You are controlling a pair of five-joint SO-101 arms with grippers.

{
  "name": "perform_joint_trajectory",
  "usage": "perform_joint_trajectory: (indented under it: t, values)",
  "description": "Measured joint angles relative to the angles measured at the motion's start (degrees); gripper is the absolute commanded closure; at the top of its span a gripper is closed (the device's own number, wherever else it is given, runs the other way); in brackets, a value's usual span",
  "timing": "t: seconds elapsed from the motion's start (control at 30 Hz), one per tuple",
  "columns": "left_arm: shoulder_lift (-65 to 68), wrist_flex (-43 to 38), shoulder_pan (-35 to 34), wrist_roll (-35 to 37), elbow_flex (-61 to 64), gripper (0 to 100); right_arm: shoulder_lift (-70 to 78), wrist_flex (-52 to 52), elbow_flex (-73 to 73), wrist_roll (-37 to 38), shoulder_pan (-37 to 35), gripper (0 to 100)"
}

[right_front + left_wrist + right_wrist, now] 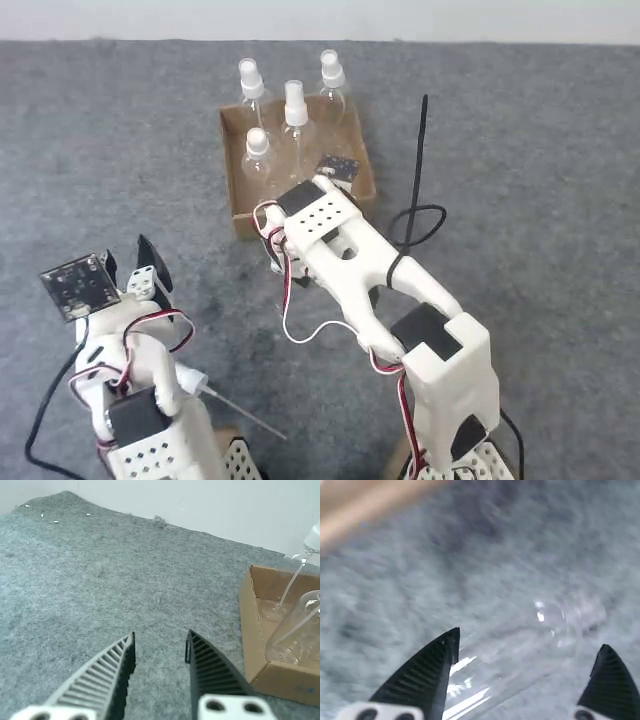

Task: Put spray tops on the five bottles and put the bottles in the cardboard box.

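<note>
Fifth clear plastic bottle [555, 620] lies by brown cardboard box [230, 175], 12 o'clock; right gripper [530, 639] spread wide, empty, astride; close next.

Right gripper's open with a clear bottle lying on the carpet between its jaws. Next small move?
Probably lower the right gripper and close on the clear bottle: it lies ungrasped between the open jaws, and a loose spray top lies by the left arm.

Grey felt table [540, 120] bears the cardboard box [245, 222], black cable [418, 170], loose spray top [195, 382].
</note>
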Motion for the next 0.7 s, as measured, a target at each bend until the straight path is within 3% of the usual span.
perform_joint_trajectory:
  t: [0.7]
  values:
    - [0.0,0.0,0.1,0.0,0.0,84,0.0,5.6,2.6,5.1,0.3,63.7]
